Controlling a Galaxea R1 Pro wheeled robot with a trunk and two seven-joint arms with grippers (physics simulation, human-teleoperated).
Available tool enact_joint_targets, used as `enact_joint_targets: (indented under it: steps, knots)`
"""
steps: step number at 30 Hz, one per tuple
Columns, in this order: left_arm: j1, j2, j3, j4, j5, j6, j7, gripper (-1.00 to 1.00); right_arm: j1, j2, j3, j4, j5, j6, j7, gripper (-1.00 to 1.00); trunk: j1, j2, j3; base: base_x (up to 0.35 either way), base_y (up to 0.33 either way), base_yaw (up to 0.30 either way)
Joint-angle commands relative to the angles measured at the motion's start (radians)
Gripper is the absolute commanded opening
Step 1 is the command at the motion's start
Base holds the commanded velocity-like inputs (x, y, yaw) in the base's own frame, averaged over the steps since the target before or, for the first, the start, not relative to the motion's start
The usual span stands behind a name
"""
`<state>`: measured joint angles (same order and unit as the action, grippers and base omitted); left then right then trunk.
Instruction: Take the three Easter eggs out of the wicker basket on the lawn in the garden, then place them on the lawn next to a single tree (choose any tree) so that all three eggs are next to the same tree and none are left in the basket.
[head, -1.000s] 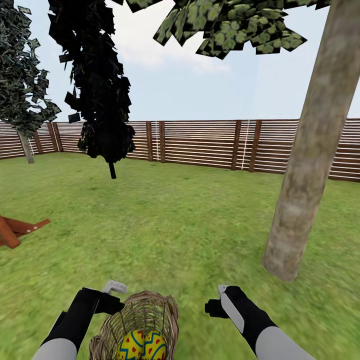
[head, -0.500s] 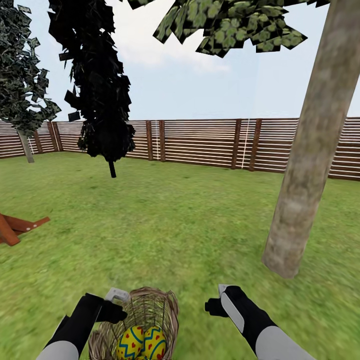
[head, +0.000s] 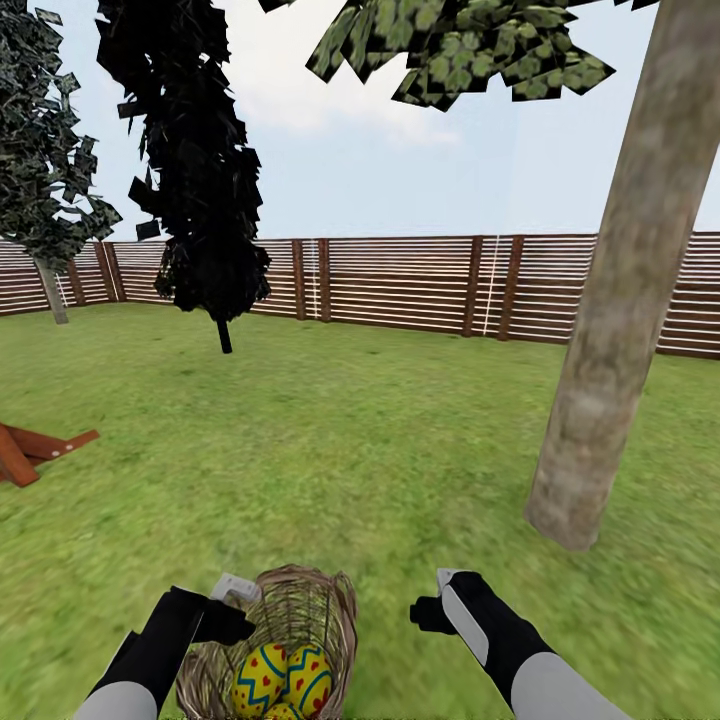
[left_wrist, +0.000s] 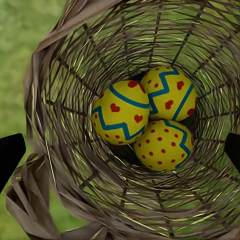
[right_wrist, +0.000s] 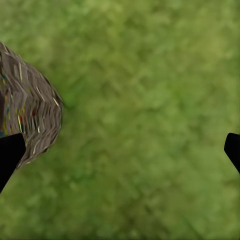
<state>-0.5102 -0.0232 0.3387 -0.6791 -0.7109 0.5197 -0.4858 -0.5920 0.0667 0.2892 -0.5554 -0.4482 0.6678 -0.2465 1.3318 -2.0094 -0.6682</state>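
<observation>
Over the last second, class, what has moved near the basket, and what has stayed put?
The left gripper has swung in toward the wicker basket, to just over its rim. Nothing was grasped. The three Easter eggs stay inside; the right gripper stays over the lawn.

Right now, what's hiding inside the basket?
Inside the wicker basket, three Easter eggs sit bunched together at the bottom, yellow with red dots and blue zigzags. They cover the basket floor under them, so anything beneath stays hidden.
</observation>
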Motion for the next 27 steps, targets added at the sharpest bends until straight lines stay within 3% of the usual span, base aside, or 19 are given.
enact_joint_targets:
  steps: [1, 27]
  knots:
    - [-0.001, -0.002, 0.007, -0.002, -0.01, 0.0, -0.01, 1.0, -0.001, -0.001, 0.005, -0.001, -0.011, 0.003, -0.009, 1.0, 0.004, -0.008, -0.004, 0.0, 0.0, 0.0]
    - [-0.001, -0.001, 0.006, -0.002, -0.01, -0.014, -0.015, 1.0, 0.0, -0.001, 0.006, -0.001, -0.011, 0.003, -0.008, 1.0, 0.103, -0.19, -0.086, 0.0, 0.0, 0.0]
